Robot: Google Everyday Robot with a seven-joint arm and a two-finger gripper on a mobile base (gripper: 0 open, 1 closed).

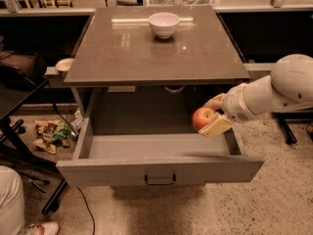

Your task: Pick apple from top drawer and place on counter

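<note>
The top drawer [161,169] is pulled fully open below the counter [156,48], and its grey floor is bare. My gripper [211,115] reaches in from the right and is shut on the apple [202,118], red-orange with a yellowish patch. It holds the apple above the right end of the drawer, just under the counter's front edge. One pale finger [215,126] shows under the apple, another above it.
A white bowl [164,24] stands at the back middle of the counter. A small white dish [63,64] sits on a ledge left of the cabinet. Crumpled wrappers [51,132] lie on the speckled floor at the left. My arm [279,89] fills the right side.
</note>
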